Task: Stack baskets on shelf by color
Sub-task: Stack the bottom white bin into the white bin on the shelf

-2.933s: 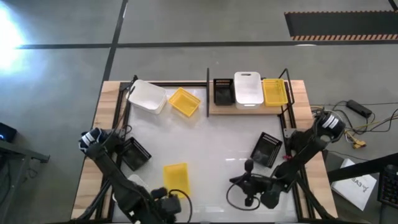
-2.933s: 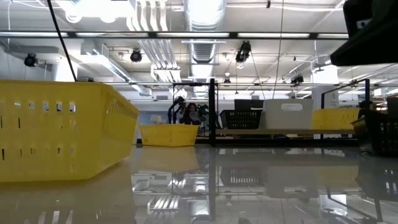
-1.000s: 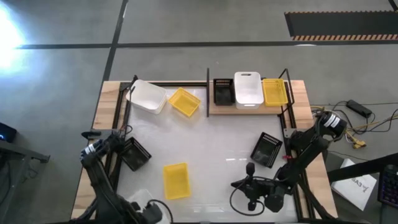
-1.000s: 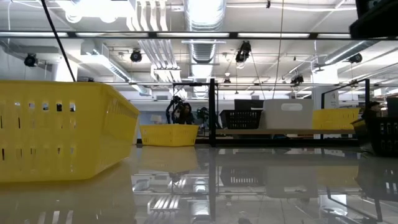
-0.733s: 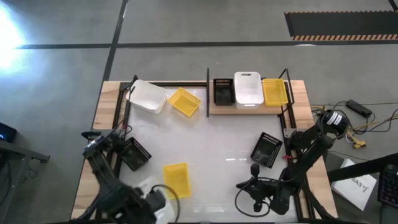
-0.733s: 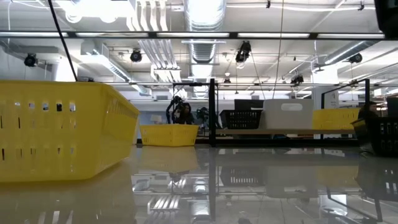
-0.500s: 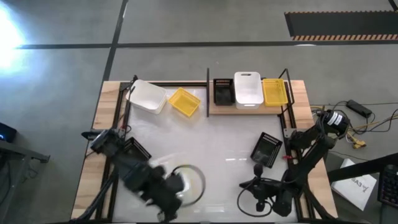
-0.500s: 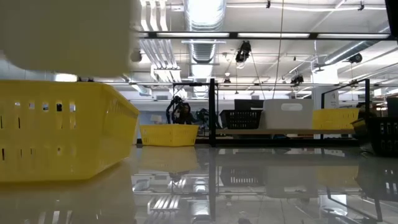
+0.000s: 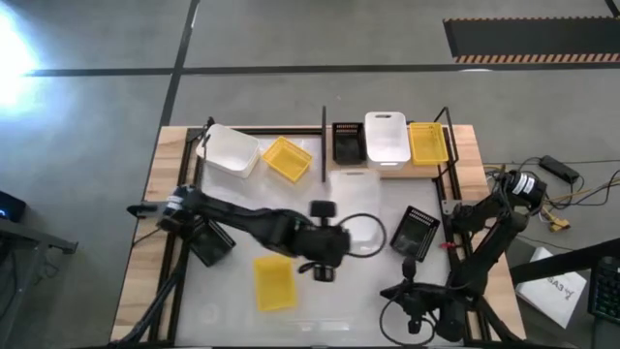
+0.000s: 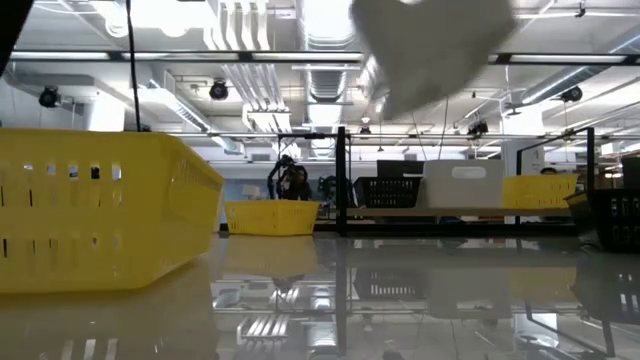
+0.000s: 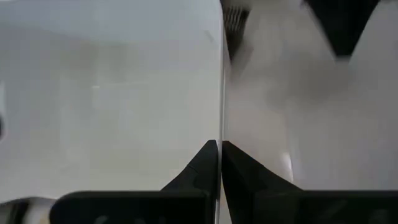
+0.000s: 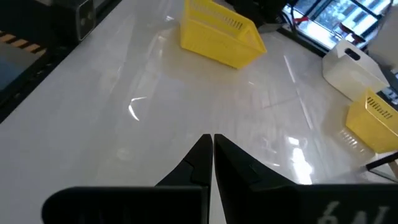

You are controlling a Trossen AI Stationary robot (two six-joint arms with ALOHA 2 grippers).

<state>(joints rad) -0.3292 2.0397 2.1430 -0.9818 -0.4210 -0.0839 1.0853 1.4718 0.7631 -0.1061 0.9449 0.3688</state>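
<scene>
My left gripper [image 9: 341, 238] reaches over the table's middle, shut on a white basket [image 9: 361, 233] that shows as a pale blur high in the low view [image 10: 432, 45]. The shelf [image 9: 387, 167] at the far edge carries a black basket [image 9: 347, 143], a white basket [image 9: 386, 139] and a yellow basket [image 9: 427, 142], each standing on its base. Resting on the tabletop are a white basket [image 9: 230, 148], two yellow baskets [image 9: 288, 158] [image 9: 273, 281] and two black baskets [image 9: 210, 239] [image 9: 418, 233]. My right gripper [image 12: 212, 152] hangs shut near the table's near right corner, touching nothing. My left gripper pinches a thin wall of the white basket [image 11: 222, 112] between its two fingers [image 11: 208, 163], the wall's edge running straight out from the fingertips. The basket is lifted clear of the table and hangs in the air over the table's middle.
Black upright rods [image 9: 323, 143] stand at the shelf's ends. Cables [image 9: 557, 199] lie beyond the table's right edge. A bare stretch of tabletop [image 9: 339, 301] lies between the near yellow basket and my right arm. A person shows far off in the room [image 10: 297, 182].
My left arm has swung quickly from the near left corner up and toward the table's middle and far right, carrying the white basket with it, lifted clear. My right gripper has drawn back a little toward the near right corner.
</scene>
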